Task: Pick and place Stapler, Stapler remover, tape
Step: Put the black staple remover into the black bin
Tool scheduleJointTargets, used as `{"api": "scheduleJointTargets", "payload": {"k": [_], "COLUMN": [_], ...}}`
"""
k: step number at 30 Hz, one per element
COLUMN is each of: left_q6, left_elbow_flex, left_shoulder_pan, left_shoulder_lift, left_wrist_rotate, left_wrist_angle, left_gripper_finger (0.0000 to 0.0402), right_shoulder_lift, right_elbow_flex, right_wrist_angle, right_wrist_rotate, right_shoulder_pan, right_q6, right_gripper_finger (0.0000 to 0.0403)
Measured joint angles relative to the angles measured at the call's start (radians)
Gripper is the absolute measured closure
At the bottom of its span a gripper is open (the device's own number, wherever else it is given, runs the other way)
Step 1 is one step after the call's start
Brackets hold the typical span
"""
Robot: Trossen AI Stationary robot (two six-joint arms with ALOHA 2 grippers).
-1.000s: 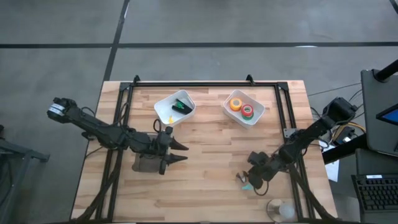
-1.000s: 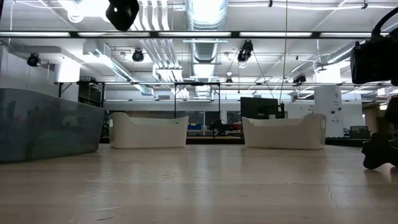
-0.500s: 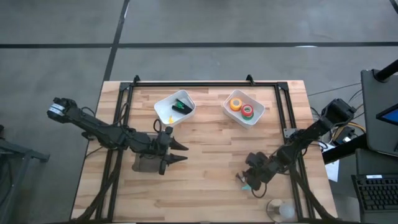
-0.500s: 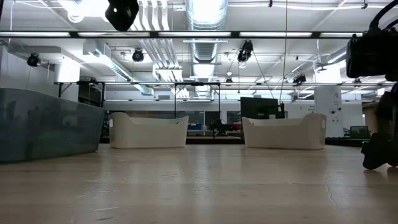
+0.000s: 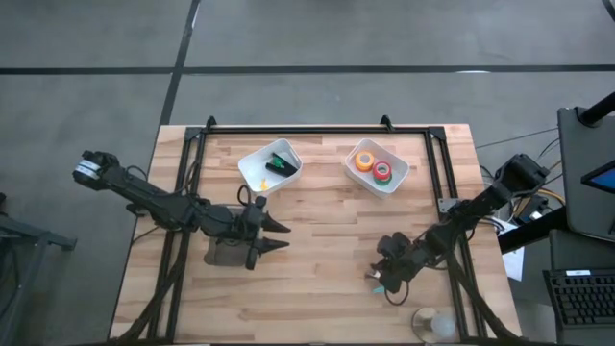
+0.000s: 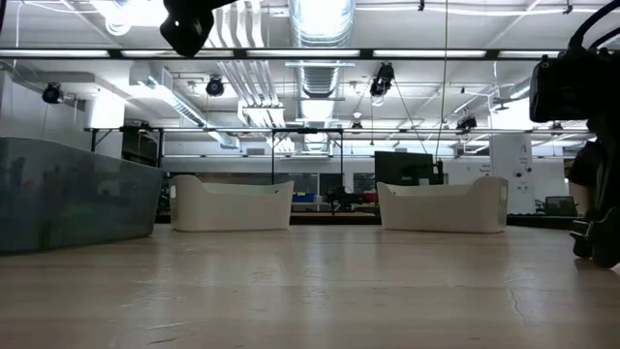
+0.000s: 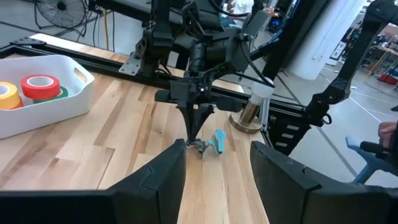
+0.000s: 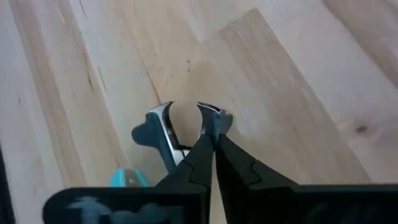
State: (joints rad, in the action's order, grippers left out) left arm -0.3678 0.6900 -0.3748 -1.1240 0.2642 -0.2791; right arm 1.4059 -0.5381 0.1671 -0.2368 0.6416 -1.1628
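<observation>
Right wrist view: the right claw (image 8: 210,140) is pressed together on the staple remover (image 8: 177,134), which lies on the counter (image 8: 280,81) directly beneath its tips. The left claw (image 7: 217,165), spread, waits well apart

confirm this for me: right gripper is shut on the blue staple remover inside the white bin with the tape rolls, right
Not quite. The right gripper is shut on the blue staple remover, but the remover lies on the bare wooden table, well away from the white bin with the tape rolls. The left wrist view and the high view both show this.
</observation>
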Motion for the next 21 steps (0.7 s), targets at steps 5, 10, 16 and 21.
{"api": "scheduleJointTargets", "payload": {"k": [5,10,16,21], "left_q6": [-0.002,-0.002,0.038,0.072], "left_elbow_flex": [-0.025,-0.049,-0.053,-0.014], "left_shoulder_pan": [0.0,0.0,0.0,0.0], "left_shoulder_lift": [0.0,-0.002,-0.108,-0.229], "left_wrist_rotate": [0.001,0.0,-0.019,-0.039], "left_wrist_angle": [-0.05,-0.08,-0.241,-0.279], "left_gripper_finger": [0.022,0.022,0.022,0.0221], "right_shoulder_lift": [-0.031,-0.082,-0.162,-0.196], "right_elbow_flex": [-0.018,-0.045,-0.09,-0.133], "right_wrist_angle": [0.015,0.012,0.005,0.002], "right_wrist_rotate": [-0.041,-0.142,-0.27,-0.321], "right_shoulder_pan": [-0.002,-0.005,-0.011,-0.022], "right_q6": [0.1,0.225,0.377,0.474], "right_gripper_finger": [0.0394,0.0394,0.0394,0.0394]}}
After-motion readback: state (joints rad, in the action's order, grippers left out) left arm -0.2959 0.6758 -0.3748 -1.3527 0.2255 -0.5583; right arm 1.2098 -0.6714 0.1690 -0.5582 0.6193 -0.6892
